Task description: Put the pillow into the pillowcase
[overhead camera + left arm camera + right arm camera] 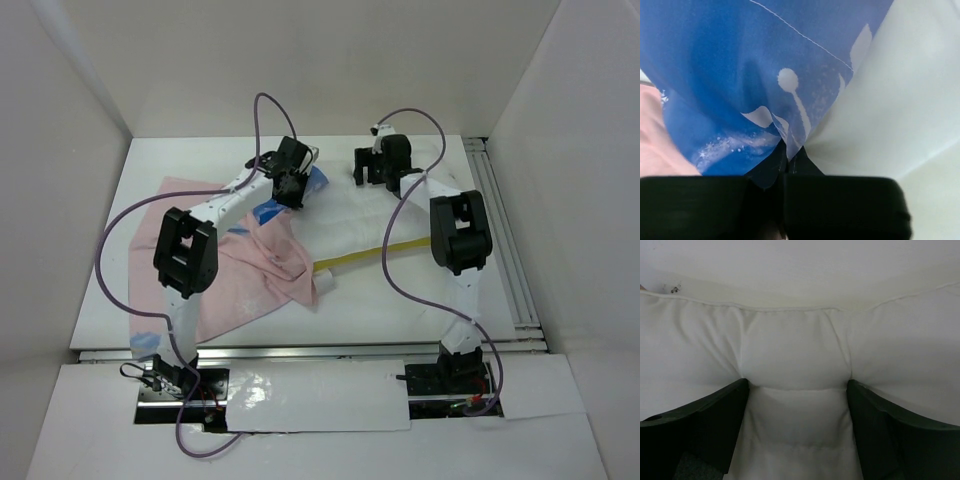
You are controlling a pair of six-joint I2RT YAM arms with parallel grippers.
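At the far middle of the bench [380, 310], the left tool [300, 185] is clenched on the pillowcase [240, 280]. In the left wrist view its black fingers [840, 205] meet on a pinched fold of the blue, white-printed fabric [740, 75], with the white pillow [890, 100] just to the right of the pinch. The rest of the pillowcase lies crumpled on the left half of the bench with its pink side up, and its right part overlaps the pillow's near left corner.

The pillow [345, 225] lies flat at the centre, with its yellow strip [375, 250] along the near edge. The right tool [372, 172] is at the pillow's far edge. Its dark fingers [715, 425] are spread wide and pressed down into the padding, with a bulge of pillow [795, 365] between them. It is released, not gripping anything.
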